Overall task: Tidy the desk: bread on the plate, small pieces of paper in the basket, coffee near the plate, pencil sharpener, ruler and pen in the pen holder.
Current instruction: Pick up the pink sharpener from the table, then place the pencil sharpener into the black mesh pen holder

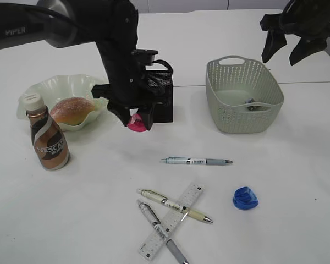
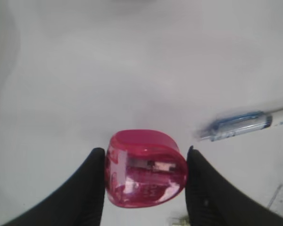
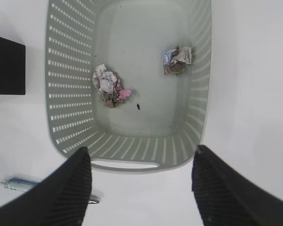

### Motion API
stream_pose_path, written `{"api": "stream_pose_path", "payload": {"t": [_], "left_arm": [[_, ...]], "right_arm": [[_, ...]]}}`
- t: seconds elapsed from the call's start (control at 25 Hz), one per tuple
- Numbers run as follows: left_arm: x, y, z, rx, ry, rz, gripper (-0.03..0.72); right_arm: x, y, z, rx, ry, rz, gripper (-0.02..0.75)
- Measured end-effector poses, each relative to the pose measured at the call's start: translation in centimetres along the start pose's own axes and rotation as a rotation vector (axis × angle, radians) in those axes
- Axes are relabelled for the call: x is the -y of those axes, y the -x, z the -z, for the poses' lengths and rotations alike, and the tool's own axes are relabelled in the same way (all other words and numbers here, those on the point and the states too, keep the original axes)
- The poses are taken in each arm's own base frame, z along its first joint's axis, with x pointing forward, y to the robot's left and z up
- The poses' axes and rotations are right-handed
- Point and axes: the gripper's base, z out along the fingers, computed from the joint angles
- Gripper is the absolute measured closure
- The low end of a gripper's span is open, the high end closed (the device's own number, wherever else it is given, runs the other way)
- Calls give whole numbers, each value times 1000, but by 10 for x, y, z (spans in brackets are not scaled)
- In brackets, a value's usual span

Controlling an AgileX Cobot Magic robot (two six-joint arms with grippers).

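My left gripper [image 1: 136, 116] is shut on a pink pencil sharpener [image 2: 146, 169], both black fingers pressed to its sides, just in front of the black mesh pen holder [image 1: 164, 102]. The bread [image 1: 71, 109] lies on the green ruffled plate [image 1: 44, 88], with the coffee [image 1: 48, 140] upright beside it. Two small pieces of paper [image 3: 108, 85] [image 3: 177, 60] lie in the basket [image 3: 66, 94]. My right gripper [image 3: 141, 149] hangs open and empty above the basket's near rim. A clear ruler [image 1: 173, 220] lies crossed with two pens [image 1: 173, 205] [image 1: 160, 230]. A third pen [image 1: 195, 161] lies mid-desk.
A blue pencil sharpener [image 1: 245, 198] sits on the desk at the front right. The basket [image 1: 245, 96] stands right of the pen holder. The left arm's bulk leans over the plate side.
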Motion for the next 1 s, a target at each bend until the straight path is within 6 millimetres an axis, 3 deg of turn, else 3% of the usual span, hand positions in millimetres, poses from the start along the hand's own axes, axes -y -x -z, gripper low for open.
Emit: {"api": "stream_pose_path", "payload": {"t": [0.24,0.48,0.6,0.76,1.0], "left_arm": [[34,0,14,164,8,-118,356],[39,2,17,208,-14,-123,356],[39,2,29,231,-17,-151,356],[40,4,66,331,-49,-168,356],[37,-4,151,542,-102,-194,356]], "right_arm": [[0,0,0,0,0,0,248],[0,0,0,0,0,2,248],[0,0,0,0,0,2,248],[0,0,0,0,0,2,248],[0,0,0,0,0,2,248]]}}
